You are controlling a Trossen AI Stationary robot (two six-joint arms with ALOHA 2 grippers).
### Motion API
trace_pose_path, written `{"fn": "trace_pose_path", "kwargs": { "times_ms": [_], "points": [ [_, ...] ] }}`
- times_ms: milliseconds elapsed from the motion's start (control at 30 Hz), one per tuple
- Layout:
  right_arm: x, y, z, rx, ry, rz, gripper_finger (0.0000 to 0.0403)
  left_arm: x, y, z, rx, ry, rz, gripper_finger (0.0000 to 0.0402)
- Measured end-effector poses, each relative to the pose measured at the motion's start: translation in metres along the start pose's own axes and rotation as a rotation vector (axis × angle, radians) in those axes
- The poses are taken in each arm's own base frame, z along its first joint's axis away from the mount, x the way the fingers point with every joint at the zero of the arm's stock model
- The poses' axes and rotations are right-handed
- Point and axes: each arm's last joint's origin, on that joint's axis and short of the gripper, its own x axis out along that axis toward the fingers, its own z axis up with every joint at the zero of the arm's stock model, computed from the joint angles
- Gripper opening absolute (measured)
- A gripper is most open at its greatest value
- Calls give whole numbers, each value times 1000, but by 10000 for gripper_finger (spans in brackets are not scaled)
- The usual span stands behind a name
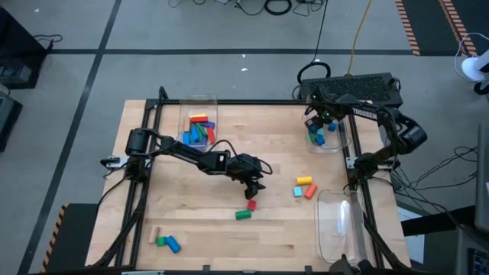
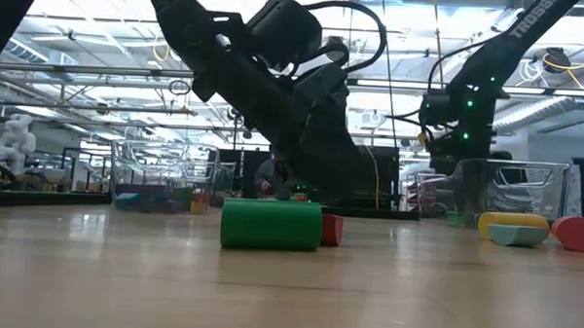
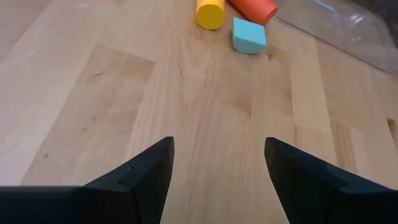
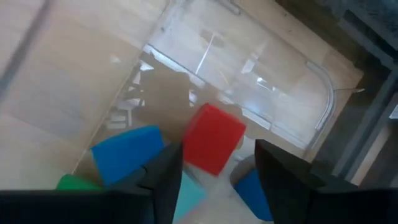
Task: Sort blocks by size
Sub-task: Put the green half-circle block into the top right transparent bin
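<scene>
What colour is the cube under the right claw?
Red: the cube shows best in the right wrist view, below the right claw.

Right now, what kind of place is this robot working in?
Probably a robotics lab or workshop. The low view shows a big hall with exposed ceiling pipes and more benches behind; the high view shows cables on a taped floor around the wooden table, which holds toy blocks and clear bins.

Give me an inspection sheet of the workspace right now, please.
Surface: wooden table, mostly bare.
Job's things: blocks loose mid-table, at the right and near the front left corner; more in two clear bins.
Clutter: nothing seen.
Claws: left claw open over bare wood; right claw open above a bin, a red cube below it.
Cables: on the floor beyond the table.
Surroundings: grey floor, workshop behind.
</scene>
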Motion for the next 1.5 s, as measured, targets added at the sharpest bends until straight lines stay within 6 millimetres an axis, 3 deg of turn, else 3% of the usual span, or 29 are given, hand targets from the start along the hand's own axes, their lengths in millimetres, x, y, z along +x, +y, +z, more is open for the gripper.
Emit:
{"fn": "trace_pose_path", "kwargs": {
  "times_ms": [167, 333, 500, 633, 833, 1033, 1200, 1333, 1500],
  "points": [
    [-19, -3, -1, 10, -83, 7, 193, 0, 0, 0, 23, -7, 15, 251],
    [-59, -3, -9, 9, -238, 31, 194, 0, 0, 0, 23, -11, 24, 251],
    [-99, 1, -32, -3, -353, 81, 194, -1, -1, 0, 23, 1, 25, 251],
    [-122, 10, -54, -34, -391, 185, 194, -14, -10, -7, 54, 116, 65, 251],
    [-145, 24, -81, -82, -454, 303, 194, -59, -43, -20, 79, 323, 186, 251],
    [-139, 41, -96, -107, -543, 416, 194, -106, -93, -46, 15, 445, 276, 251],
    [-120, 58, -100, -127, -593, 489, 194, -123, -124, -77, -87, 554, 312, 251],
    [-111, 69, -102, -153, -609, 524, 194, -135, -147, -102, -80, 717, 245, 251],
    [-113, 75, -99, -176, -663, 557, 194, -155, -172, -132, -50, 886, 191, 251]
  ]
}}
